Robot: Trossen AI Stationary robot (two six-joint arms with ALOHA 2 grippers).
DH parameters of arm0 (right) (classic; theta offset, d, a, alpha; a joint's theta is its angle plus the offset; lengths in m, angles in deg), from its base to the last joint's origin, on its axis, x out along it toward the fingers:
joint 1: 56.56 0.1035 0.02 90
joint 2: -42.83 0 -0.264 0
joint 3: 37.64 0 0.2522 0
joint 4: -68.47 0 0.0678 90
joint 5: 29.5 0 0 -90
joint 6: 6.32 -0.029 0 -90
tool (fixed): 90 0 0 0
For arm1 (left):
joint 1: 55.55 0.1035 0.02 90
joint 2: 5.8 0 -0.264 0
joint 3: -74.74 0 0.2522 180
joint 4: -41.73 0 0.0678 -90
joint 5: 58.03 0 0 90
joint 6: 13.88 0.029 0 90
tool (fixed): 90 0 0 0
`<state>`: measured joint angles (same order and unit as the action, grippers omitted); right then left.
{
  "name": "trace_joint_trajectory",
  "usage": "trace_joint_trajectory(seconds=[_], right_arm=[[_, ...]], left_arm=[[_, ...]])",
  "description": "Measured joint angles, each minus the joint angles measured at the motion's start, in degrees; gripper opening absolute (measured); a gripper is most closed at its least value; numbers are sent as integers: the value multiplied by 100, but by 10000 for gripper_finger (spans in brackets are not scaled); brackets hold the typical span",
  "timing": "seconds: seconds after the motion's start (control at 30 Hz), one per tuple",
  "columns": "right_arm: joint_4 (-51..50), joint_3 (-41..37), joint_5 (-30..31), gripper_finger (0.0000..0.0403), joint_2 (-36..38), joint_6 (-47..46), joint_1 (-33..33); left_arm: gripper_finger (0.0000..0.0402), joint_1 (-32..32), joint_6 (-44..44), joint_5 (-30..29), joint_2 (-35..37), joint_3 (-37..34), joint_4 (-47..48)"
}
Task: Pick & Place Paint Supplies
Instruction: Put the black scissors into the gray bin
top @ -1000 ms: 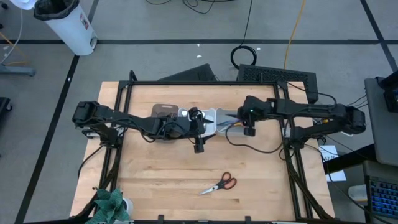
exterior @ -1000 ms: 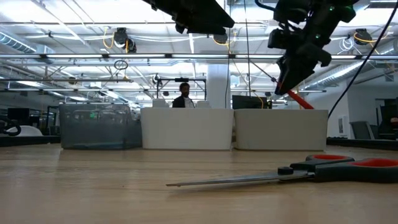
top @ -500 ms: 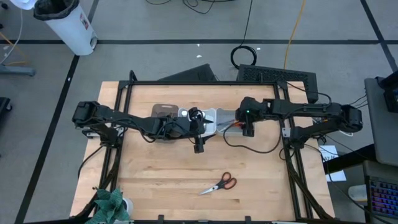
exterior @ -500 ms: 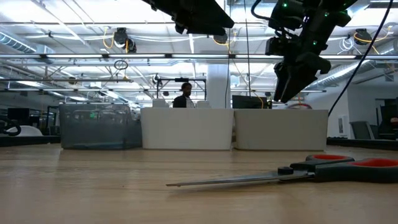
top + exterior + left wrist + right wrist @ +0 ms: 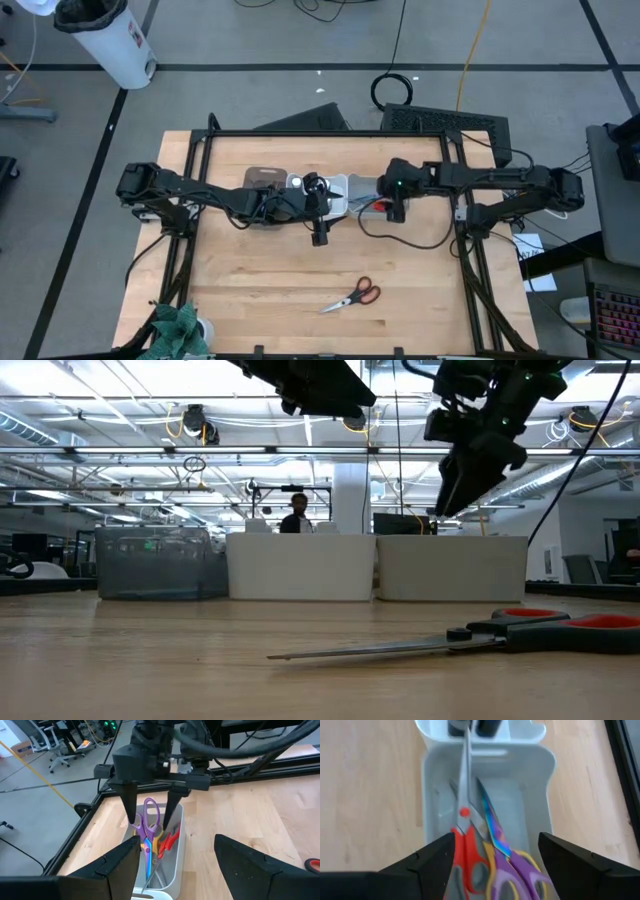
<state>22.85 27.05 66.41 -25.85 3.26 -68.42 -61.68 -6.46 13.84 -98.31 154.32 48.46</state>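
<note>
High view: both arms reached in over the row of bins at the far side of the surface (image 5: 250, 290). Right claw (image 5: 396, 210) hung over the grey bin (image 5: 362, 192), probably because that bin takes scissors. Left claw (image 5: 319, 233) hovered over the middle bin, waiting. One pair of red-handled scissors (image 5: 353, 296) lay loose on the wood, well apart from both arms, likely the next pick. Bin contents were partly hidden under the arms here.

Low view: loose scissors (image 5: 450, 638) lay flat in the foreground, blades pointing left. Right claw (image 5: 452, 490) hung in the air above the bin row, fingers spread, nothing between them. This view gave its height off the bins, which the top-down view could not. A person (image 5: 294, 512) stood far back in the room.

Left wrist view: showed what the others missed. Right claw (image 5: 150, 805) stood directly over the grey bin (image 5: 172, 870), fingers wide apart, purple scissors (image 5: 148, 827) standing between them, apparently untouched. Red scissors (image 5: 167, 840) and a bit of yellow sat in the same bin. Left arm's own fingers (image 5: 112, 865) were spread and empty.

Right wrist view: looked straight down into the grey bin (image 5: 540, 815). Red scissors (image 5: 465, 840), purple scissors (image 5: 512, 860) and yellow handles (image 5: 492, 870) lay piled lengthwise. Own fingers (image 5: 437, 857) were spread on either side, holding nothing, so the drop looked done.
</note>
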Motion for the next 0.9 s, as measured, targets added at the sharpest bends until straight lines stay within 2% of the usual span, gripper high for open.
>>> trace_joint_trajectory(seconds=[0.2, 0.33, 0.67, 0.77, 0.9], right_arm=[[453, 0, -39, 271, 0, -493, 467], [807, -14, -437, 271, 0, -609, 967], [2776, -717, -616, 267, -82, -1008, 2613], [3422, -918, -610, 267, -380, -1269, 3132], [3907, -927, -612, 263, -1183, -1384, 3735]], left_arm=[[262, 0, -70, 2, 0, 0, 79], [262, 0, -152, 3, 0, -4, 291], [262, 0, -199, 9, 0, -4, 304], [262, 0, -199, 11, 0, -4, 304], [262, 0, -197, 24, 0, -4, 302]])
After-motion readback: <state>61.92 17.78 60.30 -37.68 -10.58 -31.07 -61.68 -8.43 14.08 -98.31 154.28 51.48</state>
